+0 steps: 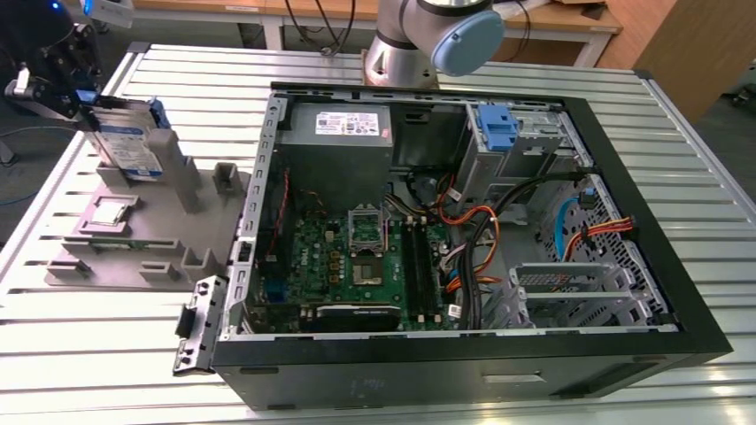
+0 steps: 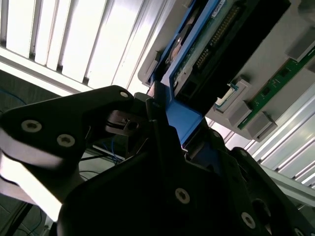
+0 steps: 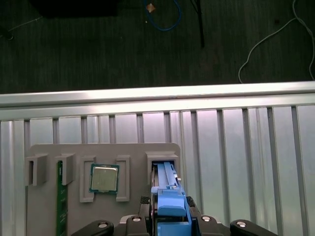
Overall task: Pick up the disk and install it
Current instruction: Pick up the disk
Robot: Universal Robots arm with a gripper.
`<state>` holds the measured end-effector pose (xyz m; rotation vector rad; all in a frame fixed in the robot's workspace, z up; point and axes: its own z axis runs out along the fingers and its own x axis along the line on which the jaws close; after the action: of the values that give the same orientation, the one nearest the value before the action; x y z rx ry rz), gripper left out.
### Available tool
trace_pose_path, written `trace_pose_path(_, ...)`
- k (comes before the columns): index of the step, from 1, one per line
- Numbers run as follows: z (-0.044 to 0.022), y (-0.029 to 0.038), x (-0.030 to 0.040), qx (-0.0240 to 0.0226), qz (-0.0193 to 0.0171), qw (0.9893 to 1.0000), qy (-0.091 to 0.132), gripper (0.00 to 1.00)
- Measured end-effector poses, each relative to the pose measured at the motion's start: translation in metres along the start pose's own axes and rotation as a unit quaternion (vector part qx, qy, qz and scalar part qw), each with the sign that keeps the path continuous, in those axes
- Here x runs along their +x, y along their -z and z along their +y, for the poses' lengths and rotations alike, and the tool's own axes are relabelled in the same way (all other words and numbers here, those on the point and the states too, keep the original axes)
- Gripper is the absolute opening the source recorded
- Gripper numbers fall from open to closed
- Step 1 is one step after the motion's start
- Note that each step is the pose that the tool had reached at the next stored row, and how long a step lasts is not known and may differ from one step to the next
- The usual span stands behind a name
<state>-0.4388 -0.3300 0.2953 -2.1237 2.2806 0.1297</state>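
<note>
We see a broad table of silver aluminium slats [image 1: 661, 133] carrying an open black tower computer case [image 1: 473, 381] lying on its side. Inside the case sit a green motherboard [image 1: 343, 257], a grey metal power-supply box with a white sticker [image 1: 336, 142], and a blue plastic drive bracket [image 1: 501, 128] in the bay toward the exterior view's right. The grey robot arm with a blue joint cap [image 1: 437, 35] rises at the far edge of the table, behind the case.

At the exterior view's left of the case lies a grey plastic holder plate with upright slots [image 1: 83, 266]. The disk [image 1: 127, 142], a flat silver hard drive with a white-and-blue label and blue side rails, stands on edge in one of the plate's slots, leaning slightly, outside the case. In both wrist views the black gripper [image 2: 160, 105] is clenched on the blue rail along the drive's upper edge, one finger on each side of it, and we see the drive's lower end seated in its slot.

Beside the drive, a small square silver processor chip [image 3: 104, 178] rests in its own pocket of the plate, and a narrow green memory stick [image 3: 61, 206] stands in a slot just beyond the chip.
</note>
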Motion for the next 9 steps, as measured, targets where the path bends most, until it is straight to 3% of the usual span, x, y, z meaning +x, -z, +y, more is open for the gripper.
trace_pose_path(9,0.0,-0.0004,0.0,0.0,0.0,1.0,0.0,0.37)
